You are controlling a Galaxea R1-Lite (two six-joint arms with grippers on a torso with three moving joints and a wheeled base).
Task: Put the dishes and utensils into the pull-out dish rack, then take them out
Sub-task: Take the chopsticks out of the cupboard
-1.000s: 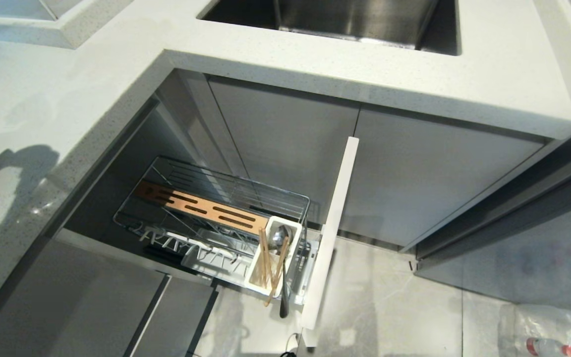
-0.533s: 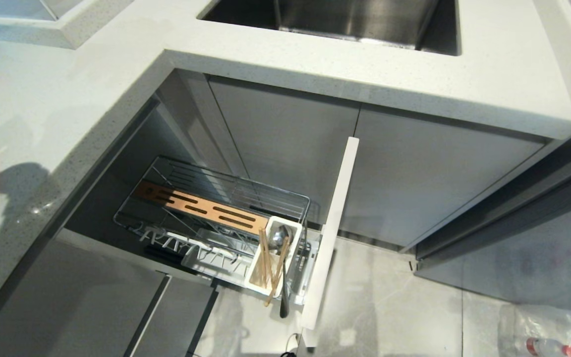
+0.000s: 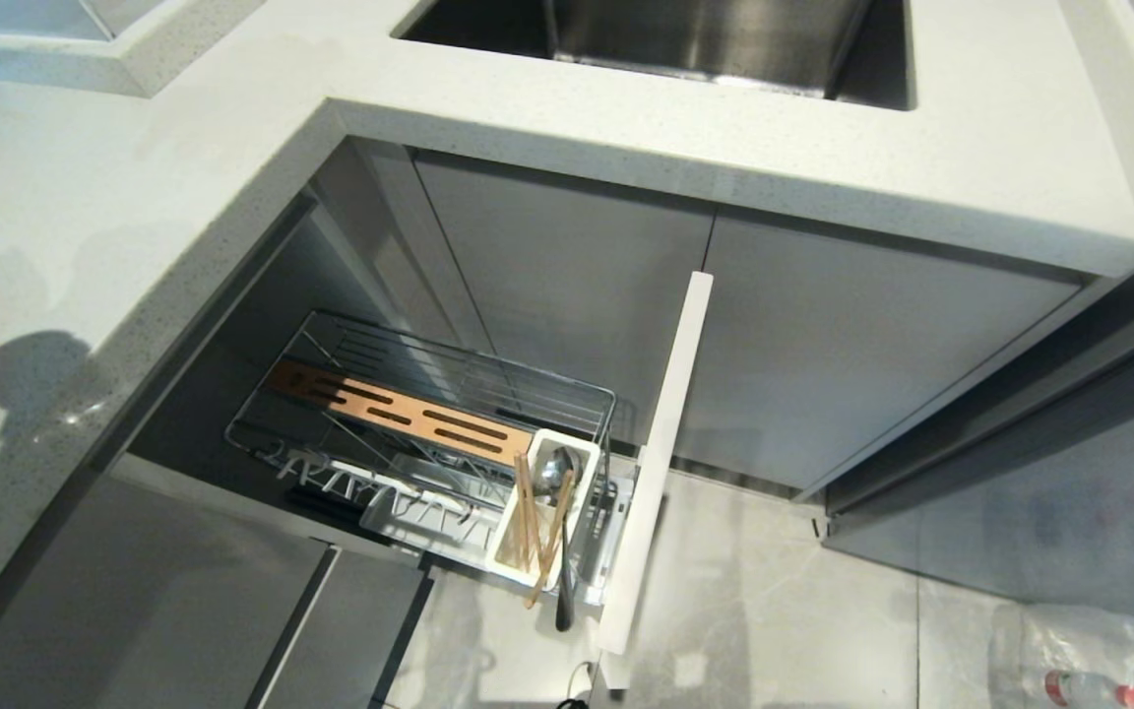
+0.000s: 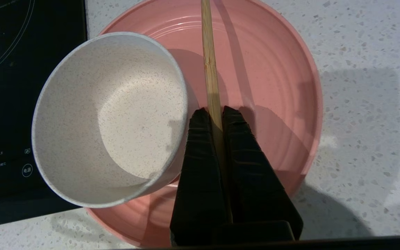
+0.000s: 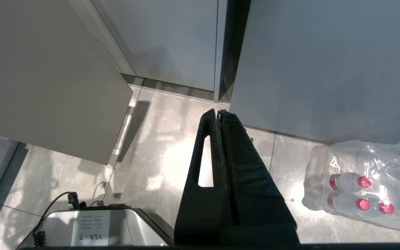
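Over speckled white countertop (image 4: 359,104), left gripper (image 4: 214,113) is pinching one wooden chopstick (image 4: 209,62) above the pink plate (image 4: 273,86) beside the cream bowl (image 4: 109,118); firm grip, lowering it onto the plate and releasing it there advisable.

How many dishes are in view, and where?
2. The cream bowl overlaps the pink plate's edge; the plate lies on the counter under the left gripper. None in the dish rack.
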